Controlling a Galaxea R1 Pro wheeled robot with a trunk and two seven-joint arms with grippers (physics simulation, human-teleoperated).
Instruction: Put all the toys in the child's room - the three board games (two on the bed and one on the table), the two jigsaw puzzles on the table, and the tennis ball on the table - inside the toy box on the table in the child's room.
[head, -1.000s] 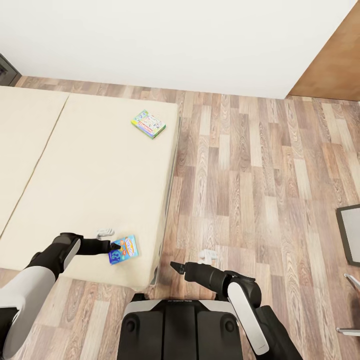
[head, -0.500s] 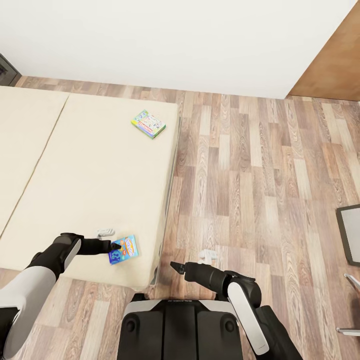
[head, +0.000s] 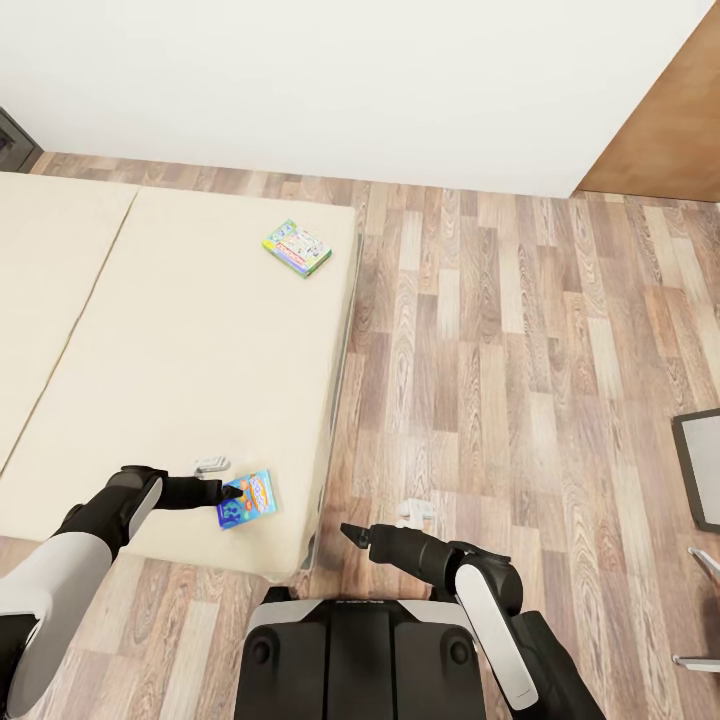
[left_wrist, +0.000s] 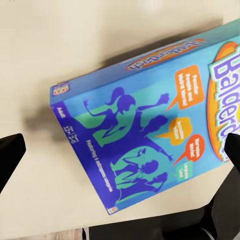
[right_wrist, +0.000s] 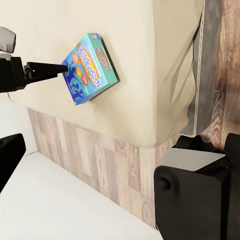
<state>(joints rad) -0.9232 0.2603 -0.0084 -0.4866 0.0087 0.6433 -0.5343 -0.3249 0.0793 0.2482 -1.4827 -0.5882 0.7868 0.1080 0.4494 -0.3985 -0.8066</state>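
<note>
Two board games lie on the bed (head: 180, 330). Nearest its foot corner, the blue Balderdash box (head: 246, 498) sits between the spread jaws of the left gripper (head: 222, 492); I'd centre the fingers across its narrow width before squeezing. Beside that corner, the right gripper (head: 352, 534) is empty, state unclear. Farther up, the pastel green-edged box (head: 297, 248) waits

White wall (head: 350, 80) across the far side, brown wood panel (head: 670, 120) at right corner. Wood-plank floor (head: 500, 370). Beige bed (head: 180, 350) with grey frame edge on left. Dark-framed object (head: 700, 465) at right edge.
</note>
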